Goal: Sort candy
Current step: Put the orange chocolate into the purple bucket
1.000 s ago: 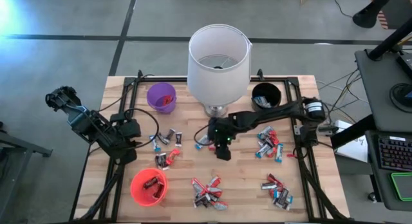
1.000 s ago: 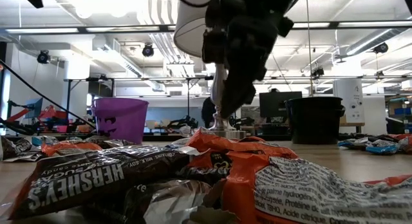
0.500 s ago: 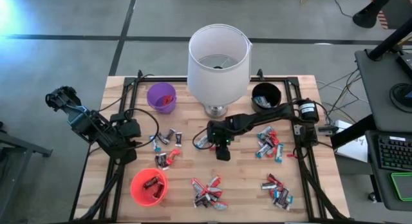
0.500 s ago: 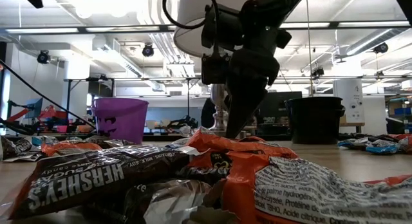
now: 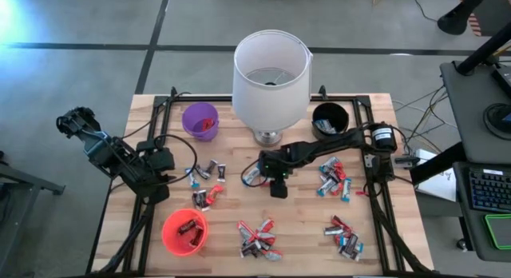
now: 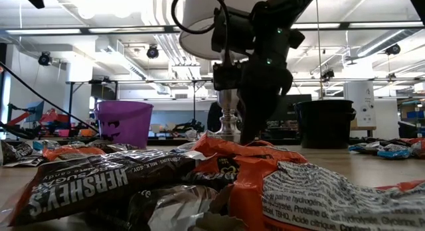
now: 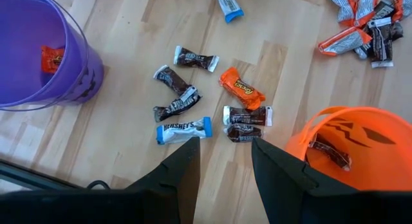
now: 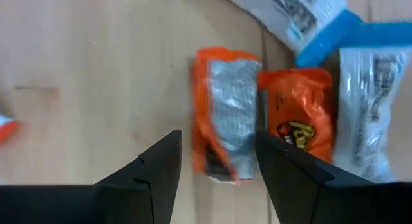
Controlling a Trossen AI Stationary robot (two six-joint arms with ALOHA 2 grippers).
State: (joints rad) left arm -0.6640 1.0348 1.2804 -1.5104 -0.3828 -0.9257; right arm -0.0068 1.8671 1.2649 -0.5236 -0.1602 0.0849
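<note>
Wrapped candy lies in loose clusters on the wooden table: near the left arm [image 5: 206,172], at the front [image 5: 257,238] and to the right [image 5: 334,176]. My right gripper [image 8: 217,139] hangs open over a small group by the lamp's foot [image 5: 252,176]. Its fingers stand on either side of an orange candy [image 8: 222,114] that lies flat, with a second orange one [image 8: 299,114] and blue-and-white ones [image 8: 302,18] beside it. My left gripper [image 7: 224,143] waits open, raised above the table's left side, over several dark, orange and blue candies [image 7: 193,102].
A purple cup [image 5: 200,121] with one orange candy, a black cup [image 5: 330,118] and an orange cup [image 5: 184,232] with dark candies stand on the table. A lamp with a tall white shade [image 5: 271,70] rises at the far middle. More candy lies front right [image 5: 344,236].
My right gripper has come down toward the candies by the lamp's foot and has tipped more steeply downward. The candies lie as before.
</note>
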